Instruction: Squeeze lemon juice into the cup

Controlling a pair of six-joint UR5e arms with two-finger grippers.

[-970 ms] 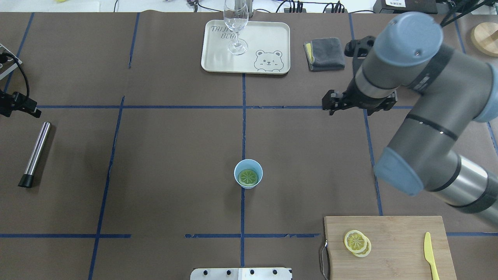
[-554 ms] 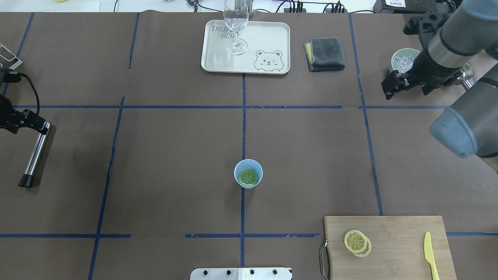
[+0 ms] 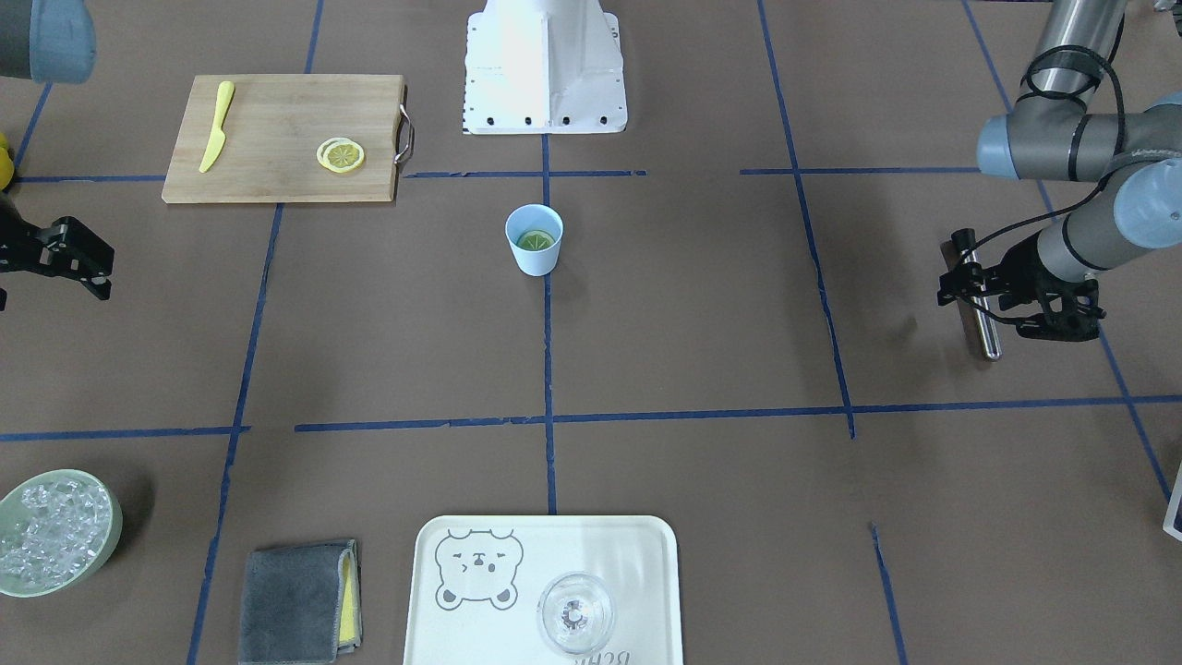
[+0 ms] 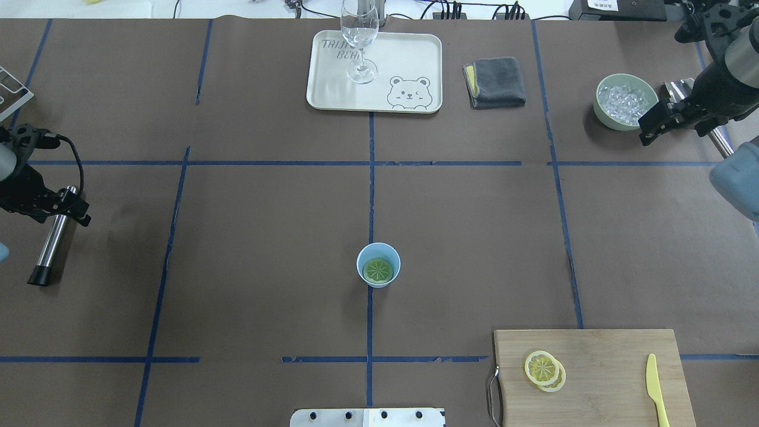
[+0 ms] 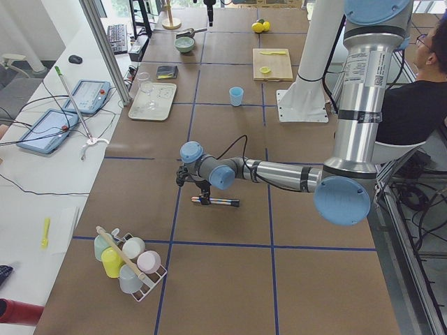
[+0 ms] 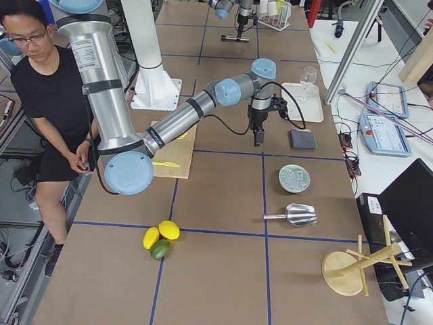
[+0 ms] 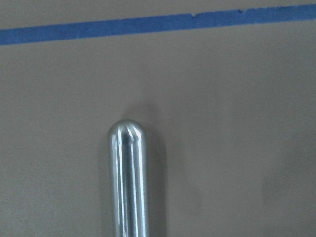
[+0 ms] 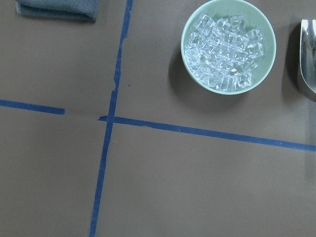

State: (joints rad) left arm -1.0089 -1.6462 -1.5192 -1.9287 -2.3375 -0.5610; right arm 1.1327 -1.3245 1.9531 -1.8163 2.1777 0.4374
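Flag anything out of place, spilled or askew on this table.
Nothing is spilled or tipped. One oddity: a whole greenish citrus slice lies flat inside the cup, while two lemon slices sit overlapped on the cutting board. A metal rod lies on its side on the robot's left.

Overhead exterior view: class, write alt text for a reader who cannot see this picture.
A light-blue cup stands mid-table with a lime slice inside. Two lemon slices overlap on a cutting board that also holds a yellow knife. The left hand is above a metal rod; the right hand is near a bowl of ice.
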